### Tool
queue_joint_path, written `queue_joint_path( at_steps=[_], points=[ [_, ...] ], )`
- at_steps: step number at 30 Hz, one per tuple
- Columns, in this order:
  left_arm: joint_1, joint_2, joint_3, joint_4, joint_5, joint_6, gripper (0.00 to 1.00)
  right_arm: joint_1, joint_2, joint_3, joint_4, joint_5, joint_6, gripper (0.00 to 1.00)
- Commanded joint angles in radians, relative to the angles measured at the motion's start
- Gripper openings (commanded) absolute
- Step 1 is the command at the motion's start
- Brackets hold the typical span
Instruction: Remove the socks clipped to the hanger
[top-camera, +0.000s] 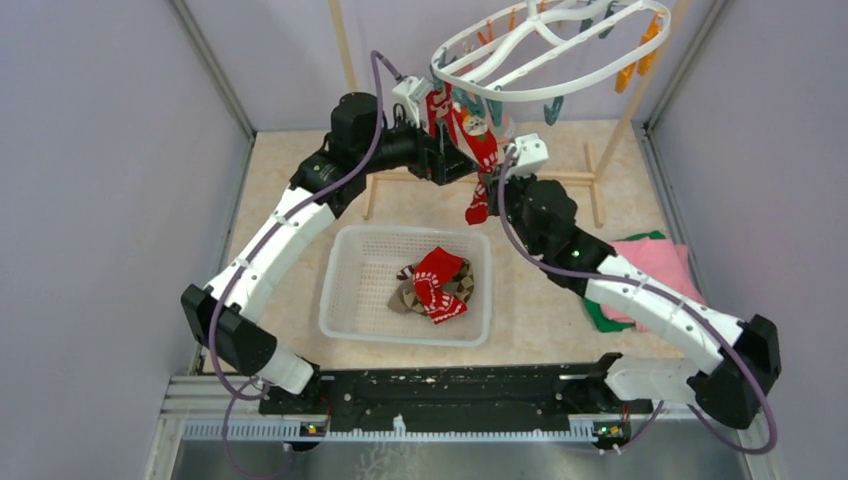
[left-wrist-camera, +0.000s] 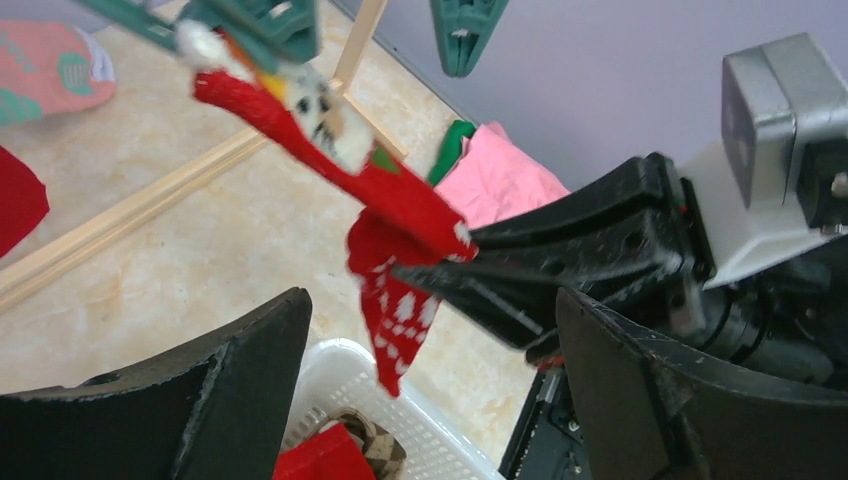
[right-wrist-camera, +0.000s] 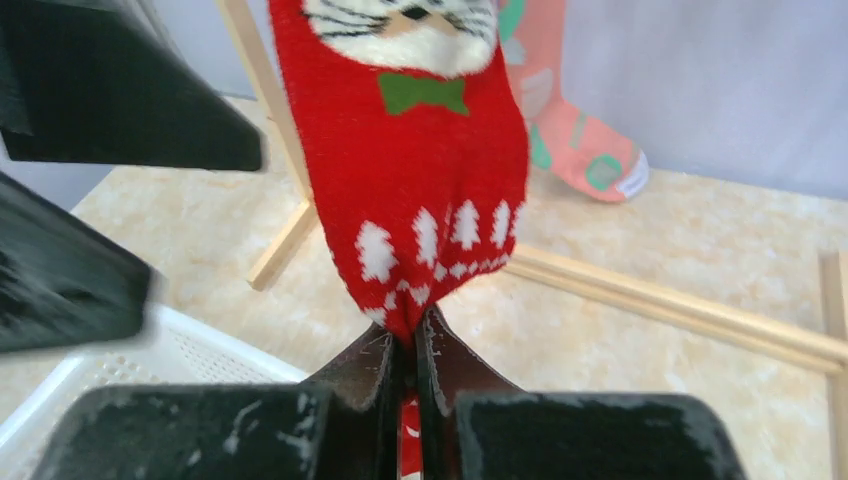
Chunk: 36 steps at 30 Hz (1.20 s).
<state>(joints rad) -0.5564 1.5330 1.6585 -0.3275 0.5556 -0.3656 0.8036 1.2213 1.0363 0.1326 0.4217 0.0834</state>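
The white oval hanger (top-camera: 548, 45) hangs at the top with orange and teal clips. A red sock (top-camera: 474, 135) with a cat face and white patterns hangs from a teal clip (left-wrist-camera: 270, 25). My right gripper (right-wrist-camera: 410, 345) is shut on this red sock (right-wrist-camera: 420, 190) around its middle, and it also shows in the top view (top-camera: 503, 178). My left gripper (left-wrist-camera: 430, 330) is open and empty, with the sock (left-wrist-camera: 400, 200) ahead of its fingers; it sits beside the sock's upper part (top-camera: 447, 150). A pink sock with teal patches (right-wrist-camera: 570, 130) hangs behind.
A white mesh basket (top-camera: 345, 300) below holds a red sock (top-camera: 438, 280) and brown argyle socks (top-camera: 408, 297). The wooden rack (right-wrist-camera: 660, 300) stands behind. Folded pink and green cloths (top-camera: 650, 262) lie at the right. Purple walls close in on both sides.
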Motion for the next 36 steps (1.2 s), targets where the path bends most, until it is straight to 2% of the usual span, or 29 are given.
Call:
queue_joint_path(
  at_steps=[1,12,18,24,30,36],
  points=[
    [0.024,-0.08,-0.035,-0.021,-0.024,0.03,0.99,-0.034,-0.155,-0.076,-0.021,0.016,0.076,0.0],
    [0.112,-0.151,-0.055,-0.064,-0.079,0.092,0.99,-0.046,-0.412,-0.126,-0.198,0.002,0.183,0.0],
    [0.115,-0.182,-0.102,-0.038,-0.054,0.097,0.97,-0.046,-0.51,-0.095,-0.263,-0.032,0.261,0.0],
    [0.115,-0.203,-0.133,-0.035,-0.044,0.108,0.97,-0.045,-0.596,-0.035,-0.348,0.002,0.286,0.0],
    [0.107,-0.213,-0.117,-0.024,0.027,0.092,0.96,-0.046,-0.615,-0.039,-0.387,-0.001,0.295,0.0],
    [0.054,-0.167,-0.026,-0.039,0.058,0.094,0.98,-0.045,-0.518,-0.095,-0.323,-0.125,0.336,0.0]
  ],
)
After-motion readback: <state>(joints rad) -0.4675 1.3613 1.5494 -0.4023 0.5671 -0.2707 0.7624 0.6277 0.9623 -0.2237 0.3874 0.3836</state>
